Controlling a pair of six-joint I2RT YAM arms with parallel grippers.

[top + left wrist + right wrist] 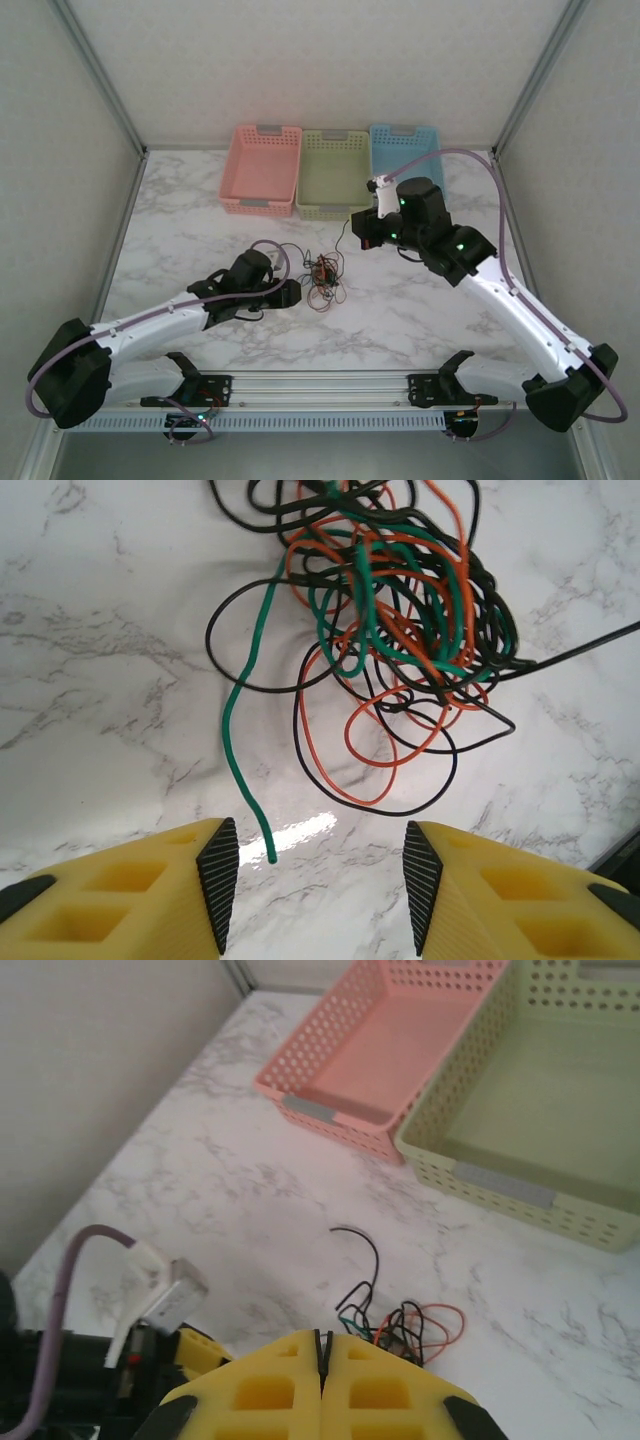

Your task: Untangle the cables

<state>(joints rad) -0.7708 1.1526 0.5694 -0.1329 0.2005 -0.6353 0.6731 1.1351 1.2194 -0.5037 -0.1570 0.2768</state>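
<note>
marble table (100, 690), cables (400, 630) just ahead of the half-spread, empty left gripper (312, 880)

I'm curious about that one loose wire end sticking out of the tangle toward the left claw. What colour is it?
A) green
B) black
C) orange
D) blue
A: in the left wrist view a green wire trails out of the tangle of cables and ends on the marble tabletop, just ahead of the open left claw.
</note>
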